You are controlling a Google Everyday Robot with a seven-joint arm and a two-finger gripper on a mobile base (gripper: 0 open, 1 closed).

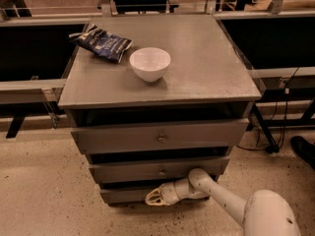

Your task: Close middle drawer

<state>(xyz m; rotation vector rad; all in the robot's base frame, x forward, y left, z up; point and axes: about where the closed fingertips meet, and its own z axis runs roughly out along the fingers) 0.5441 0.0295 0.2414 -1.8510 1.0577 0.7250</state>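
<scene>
Camera view, bottom centre: gripper [156, 196] sits just under the middle drawer [160, 170]; whether it grips, can't tell.

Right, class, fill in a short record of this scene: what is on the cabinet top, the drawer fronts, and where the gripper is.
cabinet top: grey, flat
on it: white bowl; dark snack bag behind the bowl, further left in the view
drawer fronts: three, grey, stacked
middle drawer: small round knob, dark gap above its front
gripper: low, below the middle drawer, in front of the lowest front
floor: pale, speckled
</scene>
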